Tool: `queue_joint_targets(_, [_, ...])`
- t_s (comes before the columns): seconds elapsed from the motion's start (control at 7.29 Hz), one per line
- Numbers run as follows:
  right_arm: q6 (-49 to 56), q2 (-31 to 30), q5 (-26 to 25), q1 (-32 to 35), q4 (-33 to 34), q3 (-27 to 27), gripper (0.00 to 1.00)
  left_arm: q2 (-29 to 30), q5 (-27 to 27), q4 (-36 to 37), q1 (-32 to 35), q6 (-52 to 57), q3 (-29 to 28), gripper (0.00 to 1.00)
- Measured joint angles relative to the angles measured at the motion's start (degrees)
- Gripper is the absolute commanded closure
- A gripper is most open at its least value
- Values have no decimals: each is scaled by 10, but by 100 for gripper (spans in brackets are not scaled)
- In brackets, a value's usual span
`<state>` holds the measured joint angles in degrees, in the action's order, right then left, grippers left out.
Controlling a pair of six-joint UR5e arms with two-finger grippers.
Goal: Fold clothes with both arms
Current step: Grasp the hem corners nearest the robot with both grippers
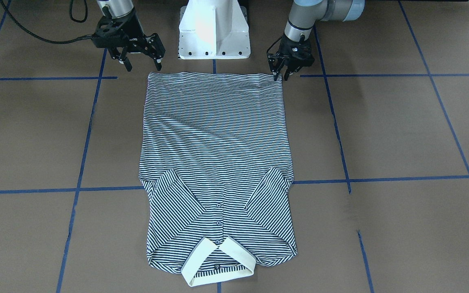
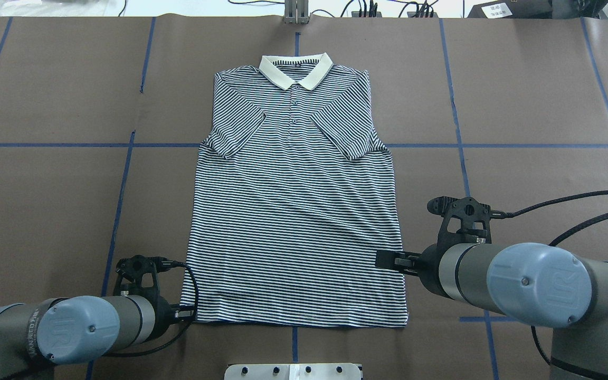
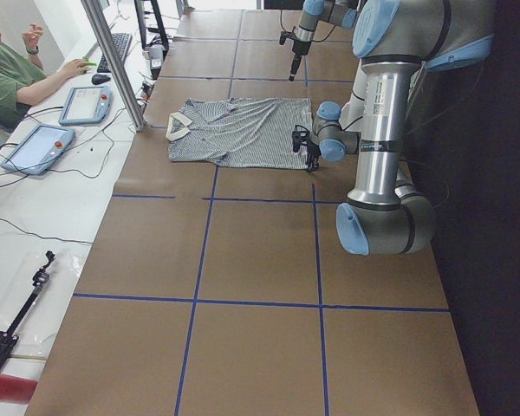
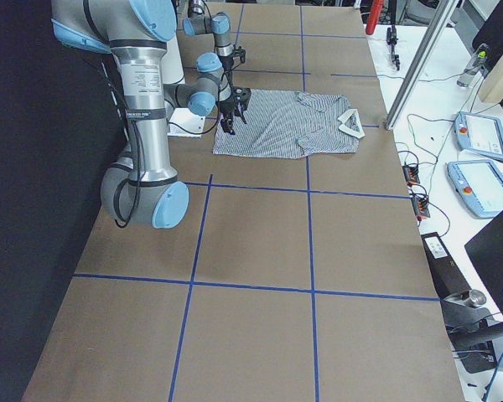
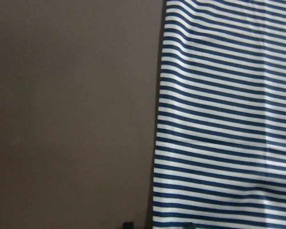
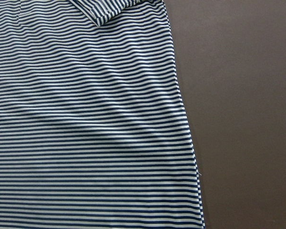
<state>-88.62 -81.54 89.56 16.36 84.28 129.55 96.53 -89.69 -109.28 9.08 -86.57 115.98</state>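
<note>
- The left gripper point(image 1: 281, 76) hung low at the shirt's hem corner on its own side. Its jaws were parted a little and held nothing. In its wrist view two dark fingertips showed at the bottom edge, one on either side of the shirt's side edge.
- The right gripper point(image 1: 144, 67) stood with its jaws spread wide and empty, just beside the other hem corner and seemingly higher off the table.
- The striped polo shirt point(image 1: 216, 142) lay flat and face up in the middle of the brown table point(image 1: 381, 134). Its hem point(image 1: 214, 74) was nearest the robot and its cream collar point(image 1: 218, 264) was at the far end.
- Both short sleeves point(image 1: 177, 195) were already turned in over the chest, leaving a long rectangle.
- The shirt looked like a thin, light knit that would be limp and drape from any pinch. A few shallow diagonal wrinkles crossed the body.
- The two hem corners looked like the best places to grip. Each pinch should take both layers close to the side seam, so the hem would lift as one straight edge and not sag in the middle.
- The cloth would probably slide easily on the smooth table, so an uneven pull could skew the whole shirt.
</note>
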Motion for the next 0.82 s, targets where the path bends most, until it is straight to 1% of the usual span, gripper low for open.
queue_joint_targets(0.14, [0,0,0,-1,0,0,2,0,0,0,0,0,1,100])
queue_joint_targets(0.27, [-1,-2,-5,-5,1,-1,6,1,0,0,0,0,2,100])
queue_joint_targets(0.41, [-11,-4,-22,-20,1,-3,25,1,0,-1,0,0,4,100])
queue_joint_targets(0.55, [-39,-5,-48,-44,4,-6,30,2,0,-1,0,0,6,100])
queue_joint_targets(0.69, [-84,-5,-86,-76,10,-12,36,3,0,-1,0,0,11,100])
queue_joint_targets(0.82, [-122,-5,-124,-106,20,-20,37,4,0,-1,0,0,18,100])
